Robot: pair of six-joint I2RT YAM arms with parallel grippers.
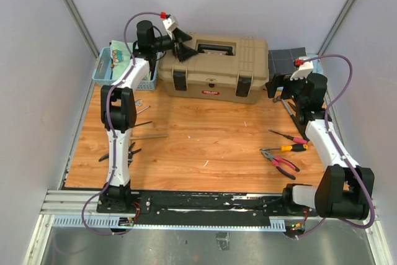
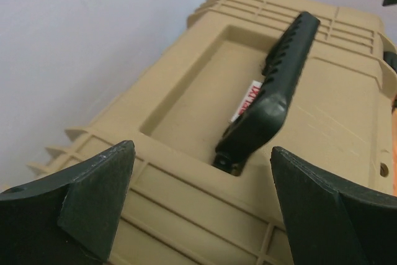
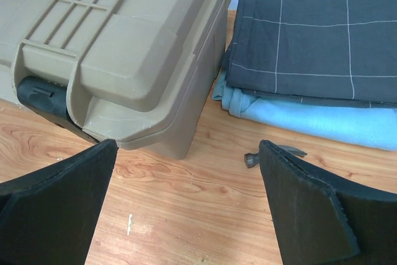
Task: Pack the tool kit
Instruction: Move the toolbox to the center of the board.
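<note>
The tan toolbox (image 1: 214, 69) stands shut at the back of the table, with black latches (image 1: 180, 80) and a red label (image 1: 209, 92). My left gripper (image 1: 182, 44) is open and empty over the left end of the lid. In the left wrist view the gripper (image 2: 201, 153) faces the black lid handle (image 2: 276, 91), which is tilted up out of its recess. My right gripper (image 1: 276, 85) is open and empty at the box's right end, high over the wood (image 3: 186, 147). A hammer head (image 3: 254, 159) lies beside its right finger. Red pliers (image 1: 279, 161) and two screwdrivers (image 1: 288, 134) lie at the right.
A blue mesh basket (image 1: 118, 66) stands left of the box. A folded dark grey cloth (image 3: 316, 35) on a light blue cloth (image 3: 310, 113) lies at its right. Dark pliers (image 1: 118, 153), a screwdriver (image 1: 149, 136) and a small wrench (image 1: 141, 105) lie by the left arm.
</note>
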